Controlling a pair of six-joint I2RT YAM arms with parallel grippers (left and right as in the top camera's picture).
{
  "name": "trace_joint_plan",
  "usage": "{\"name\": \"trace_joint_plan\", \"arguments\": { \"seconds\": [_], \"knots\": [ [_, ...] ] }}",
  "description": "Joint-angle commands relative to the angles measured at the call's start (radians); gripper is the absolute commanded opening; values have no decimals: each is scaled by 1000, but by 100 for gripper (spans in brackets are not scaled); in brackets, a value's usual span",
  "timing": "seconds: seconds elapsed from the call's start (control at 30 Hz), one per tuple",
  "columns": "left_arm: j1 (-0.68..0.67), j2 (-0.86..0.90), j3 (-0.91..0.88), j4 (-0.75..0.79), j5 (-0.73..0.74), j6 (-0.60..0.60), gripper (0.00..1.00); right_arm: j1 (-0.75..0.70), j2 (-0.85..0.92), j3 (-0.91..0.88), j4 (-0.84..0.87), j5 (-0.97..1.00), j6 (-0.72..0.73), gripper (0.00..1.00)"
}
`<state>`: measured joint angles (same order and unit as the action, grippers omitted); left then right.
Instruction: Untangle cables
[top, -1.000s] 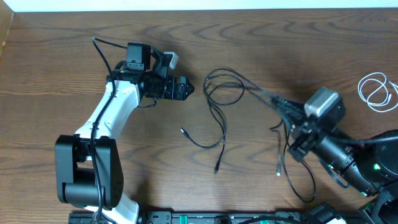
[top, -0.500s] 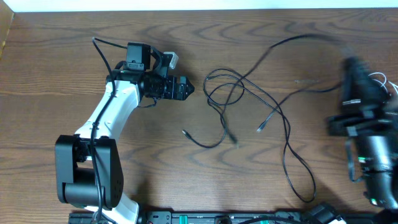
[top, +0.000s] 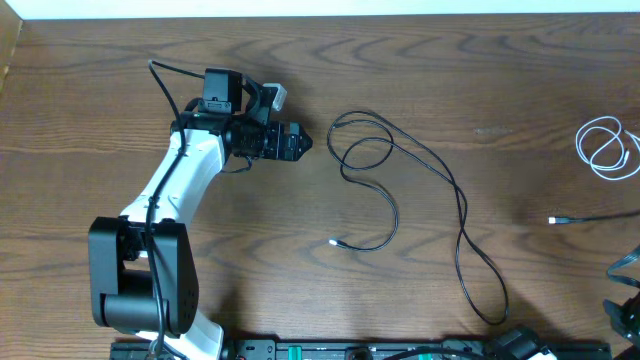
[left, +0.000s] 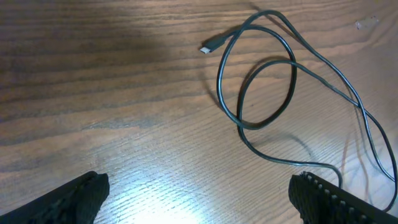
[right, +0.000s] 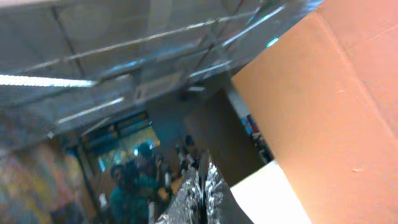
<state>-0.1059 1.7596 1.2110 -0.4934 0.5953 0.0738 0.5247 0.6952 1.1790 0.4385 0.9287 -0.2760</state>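
The long black cable (top: 459, 205) lies across the table middle, with a loop near my left gripper (top: 297, 143) and one plug end (top: 333, 241) lying free. Its loop (left: 293, 78) and a plug (left: 206, 48) show in the left wrist view, ahead of my open, empty left gripper (left: 199, 211). The white cable (top: 606, 147) lies coiled at the far right, apart from the black one. Another plug end (top: 552, 218) lies at the right, its cord running off the right edge. My right gripper (right: 202, 193) is shut, raised and pointing up at the room; no cable shows in it.
Only a dark part of the right arm (top: 625, 312) shows at the lower right corner of the overhead view. A cardboard box (right: 336, 93) fills the right side of the right wrist view. Robot base hardware (top: 300, 350) lines the table's front edge.
My right arm has swung away from the black cable to the right and almost out of the overhead view. The black cable was dragged and now lies spread out. My left arm has not moved.
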Motion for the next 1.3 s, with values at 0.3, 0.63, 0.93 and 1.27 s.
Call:
{"name": "trace_joint_plan", "arguments": {
  "seconds": [0.3, 0.63, 0.93, 1.27],
  "knots": [
    [2, -20, -10, -2, -9, -9, 98, -3, 1, 6, -146, 31, -112, 1],
    [2, -20, -10, -2, -9, -9, 98, -85, 19, 6, -143, 28, -219, 1],
    [2, -20, -10, -2, -9, -8, 98, -270, 106, 6, -143, -53, -219, 1],
    [2, -20, -10, -2, -10, -8, 98, -526, 309, 6, -145, -70, -218, 1]
  ]
}}
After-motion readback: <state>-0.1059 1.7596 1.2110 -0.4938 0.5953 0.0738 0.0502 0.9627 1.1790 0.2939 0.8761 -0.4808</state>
